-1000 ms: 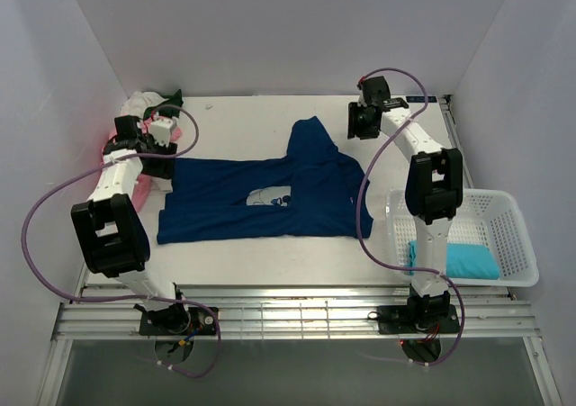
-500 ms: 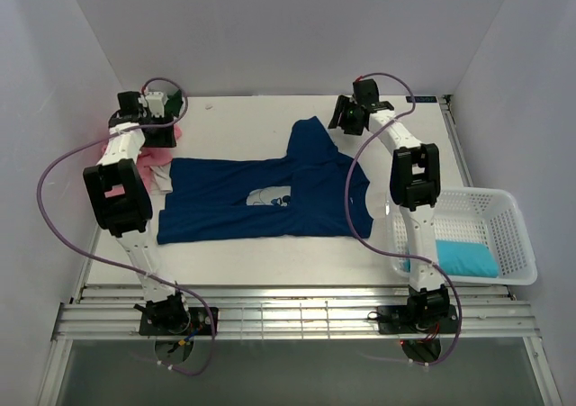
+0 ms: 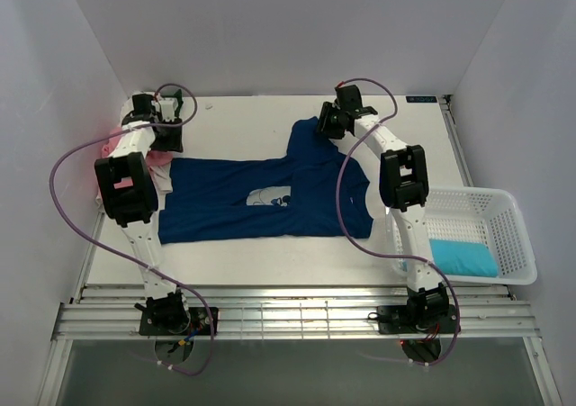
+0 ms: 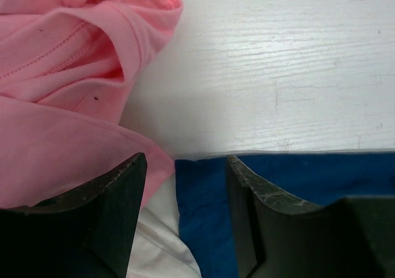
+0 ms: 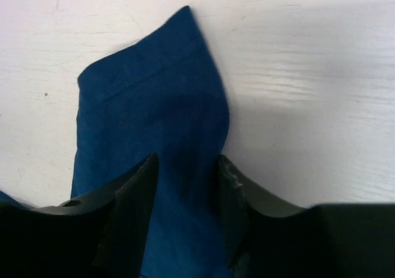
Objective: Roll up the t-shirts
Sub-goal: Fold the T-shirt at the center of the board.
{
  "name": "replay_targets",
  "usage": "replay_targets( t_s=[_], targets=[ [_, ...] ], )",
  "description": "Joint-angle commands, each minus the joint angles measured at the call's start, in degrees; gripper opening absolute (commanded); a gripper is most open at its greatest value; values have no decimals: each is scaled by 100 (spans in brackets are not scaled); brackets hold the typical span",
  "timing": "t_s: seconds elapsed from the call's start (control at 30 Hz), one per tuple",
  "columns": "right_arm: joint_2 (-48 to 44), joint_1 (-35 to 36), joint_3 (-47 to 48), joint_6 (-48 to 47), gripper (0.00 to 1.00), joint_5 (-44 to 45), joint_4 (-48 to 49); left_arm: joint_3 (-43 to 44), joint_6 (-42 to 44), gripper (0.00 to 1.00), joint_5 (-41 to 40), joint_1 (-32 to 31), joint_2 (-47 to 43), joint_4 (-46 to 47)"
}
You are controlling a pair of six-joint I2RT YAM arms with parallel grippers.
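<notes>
Lower than before, left end effector (image 4: 185,167) and right end effector (image 5: 187,164) sit open astride edges of the navy t-shirt (image 3: 225,210), gripping nothing

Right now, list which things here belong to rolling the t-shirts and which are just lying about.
Belong to the job:
- navy t-shirt, spread flat
- pink t-shirt, bunched
- white garment beside it
- teal t-shirt, in the basket

Lying about:
- white mesh basket
</notes>
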Motion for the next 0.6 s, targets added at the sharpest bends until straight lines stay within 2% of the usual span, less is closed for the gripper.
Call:
replay_targets(
  t_s=[0.0, 0.1, 0.3, 0.4, 0.57],
  targets=[
    [340, 83, -22, 19, 40, -275, -382, 135, -16, 63, 16, -32, 136, 9],
    [279, 74, -109, 90, 27, -407, -277, 152, 71, 61, -204, -76, 198, -17],
    [103, 22, -144, 63, 10, -460, -242, -146, 90, 56, -344, -85, -118, -44],
    [-54, 4, -285, 11, 8, -530, -93, -269, 151, 56, -336, -94, -233, -61],
    [-178, 13, -496, -112, 8, -513, -110, -313, 55, 49, -301, -121, -197, -166]
  ],
)
